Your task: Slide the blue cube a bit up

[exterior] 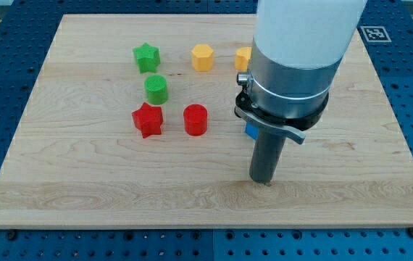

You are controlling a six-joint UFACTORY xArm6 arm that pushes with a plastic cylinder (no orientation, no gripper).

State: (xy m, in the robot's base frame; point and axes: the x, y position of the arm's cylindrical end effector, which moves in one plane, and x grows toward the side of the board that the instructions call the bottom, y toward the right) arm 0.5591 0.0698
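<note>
Blocks run from the green star [146, 57] and red star [147, 119] past the red cylinder [195, 119] to the blue cube [251, 131], mostly hidden behind the rod, just above-left of my tip [262, 180], which holds nothing.

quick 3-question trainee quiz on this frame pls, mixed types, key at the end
1. True or false: my tip sits toward the view's bottom from the blue cube.
2. Which block lies right of the red star? A) red cylinder B) green star C) green cylinder
3. Fill in: the arm hides most of the ___ cube.

Key: 1 true; 2 A; 3 blue
</note>
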